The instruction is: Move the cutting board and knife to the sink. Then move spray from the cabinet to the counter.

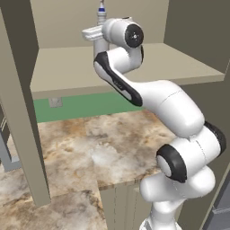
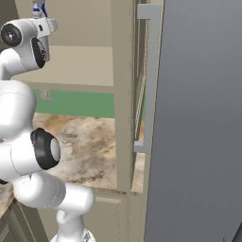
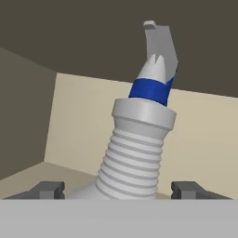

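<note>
While we reach: our white arm stretches into the cabinet (image 1: 188, 49), above its beige shelf.
Spray (image 3: 139, 139): stands on that shelf, its ribbed neck between our fingertips (image 3: 46, 189), leaning in our hand camera.
Gripper (image 3: 118, 190): jaws spread wide either side of the bottle, not pinching it.
Counter (image 1: 90, 148): marble, below the shelf.

Glossy white arm (image 1: 170, 105) (rounded links), black joints.
</note>
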Robot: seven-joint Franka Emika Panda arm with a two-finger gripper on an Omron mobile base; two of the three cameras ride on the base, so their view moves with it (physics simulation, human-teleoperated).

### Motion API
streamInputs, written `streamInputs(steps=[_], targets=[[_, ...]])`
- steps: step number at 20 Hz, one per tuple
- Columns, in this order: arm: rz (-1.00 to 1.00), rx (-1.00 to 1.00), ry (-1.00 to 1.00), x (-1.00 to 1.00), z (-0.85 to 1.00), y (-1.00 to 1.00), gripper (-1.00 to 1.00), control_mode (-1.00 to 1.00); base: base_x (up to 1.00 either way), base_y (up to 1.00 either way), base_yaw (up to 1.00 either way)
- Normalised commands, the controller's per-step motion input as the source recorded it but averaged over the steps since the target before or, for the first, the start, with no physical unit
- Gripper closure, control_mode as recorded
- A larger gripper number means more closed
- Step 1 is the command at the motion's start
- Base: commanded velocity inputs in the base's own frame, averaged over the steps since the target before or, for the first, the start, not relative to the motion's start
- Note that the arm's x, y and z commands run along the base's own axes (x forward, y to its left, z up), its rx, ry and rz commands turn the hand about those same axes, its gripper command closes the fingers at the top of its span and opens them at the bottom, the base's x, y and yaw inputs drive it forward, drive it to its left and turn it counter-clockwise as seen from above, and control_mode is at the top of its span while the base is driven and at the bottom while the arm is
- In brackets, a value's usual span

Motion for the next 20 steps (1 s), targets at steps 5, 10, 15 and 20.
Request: streamInputs(steps=[5, 10, 15, 20], targets=[[0.00, 0.01, -0.11, -0.44, 0.00, 0.00, 1.00, -1.00, 0.00, 0.00, 0.00], [0.00, 0.00, -0.12, -0.47, 0.00, 0.00, 1.00, -1.00, 0.00, 0.00, 0.00], [-0.03, 0.02, -0.14, -0.70, 0.00, 0.00, 1.00, -1.00, 0.00, 0.00, 0.00], [-0.08, 0.03, -0.06, -0.90, 0.00, -0.26, 1.00, -1.00, 0.00, 0.00, 0.00]])
